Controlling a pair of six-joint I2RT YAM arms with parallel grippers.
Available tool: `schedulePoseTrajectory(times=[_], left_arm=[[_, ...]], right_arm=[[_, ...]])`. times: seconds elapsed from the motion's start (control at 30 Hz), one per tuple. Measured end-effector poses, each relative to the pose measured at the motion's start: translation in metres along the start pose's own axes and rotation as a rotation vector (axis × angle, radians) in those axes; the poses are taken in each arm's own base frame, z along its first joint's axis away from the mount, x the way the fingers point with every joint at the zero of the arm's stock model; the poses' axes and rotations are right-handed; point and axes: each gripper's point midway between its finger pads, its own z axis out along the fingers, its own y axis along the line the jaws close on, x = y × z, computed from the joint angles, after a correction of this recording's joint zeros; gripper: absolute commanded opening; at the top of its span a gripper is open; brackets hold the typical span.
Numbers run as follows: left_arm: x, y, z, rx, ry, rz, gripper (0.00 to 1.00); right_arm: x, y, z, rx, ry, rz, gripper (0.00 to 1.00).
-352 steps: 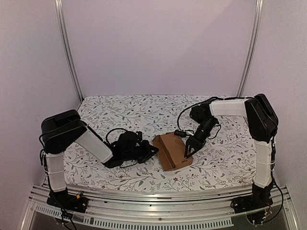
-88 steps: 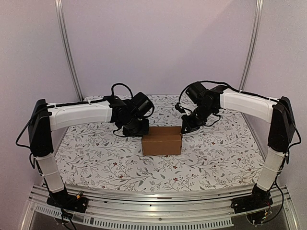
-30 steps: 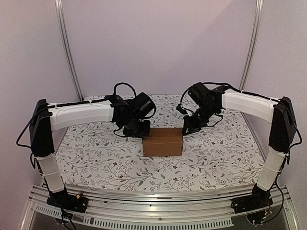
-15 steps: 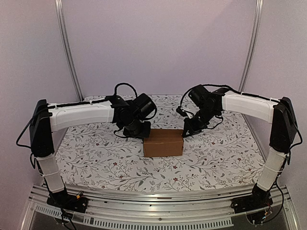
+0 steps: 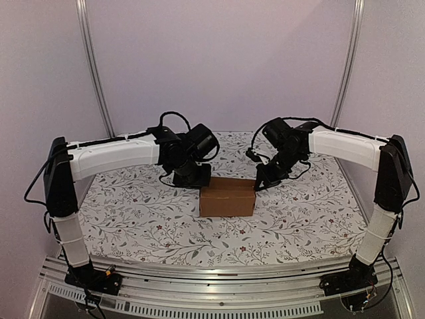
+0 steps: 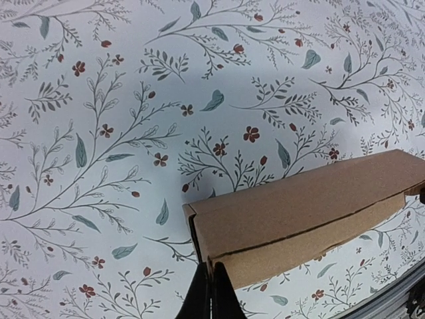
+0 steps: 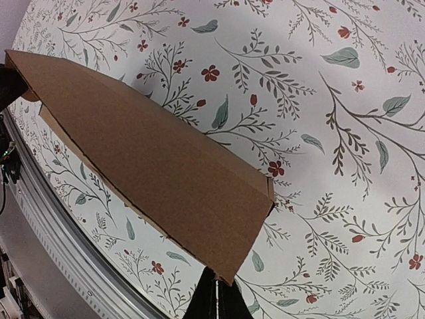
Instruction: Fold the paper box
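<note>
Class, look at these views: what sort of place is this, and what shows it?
Probably a robot test booth, not a home: left arm and right arm bolted to an aluminium rail, plain walls with metal posts, a floral-covered table bearing the paper box.

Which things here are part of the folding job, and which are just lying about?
Job: paper box, open at the top; left gripper and right gripper, both shut, at its ends.
Just there: floral table cover; metal rail in front.
</note>
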Motion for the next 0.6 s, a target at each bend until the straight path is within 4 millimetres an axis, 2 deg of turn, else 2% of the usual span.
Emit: schedulePoseTrajectory(times=[0.2,0.6], left_arm=[[0.007,0.002,0.01,-0.019,0.03,0.006,0.0],[0.004,0.002,0.014,-0.027,-0.004,-0.004,0.0]], right_arm=[[0.0,0.0,0.0,0.0,0.0,0.0,0.01],[0.001,0.0,-0.001,-0.002,-0.001,0.0,0.01]])
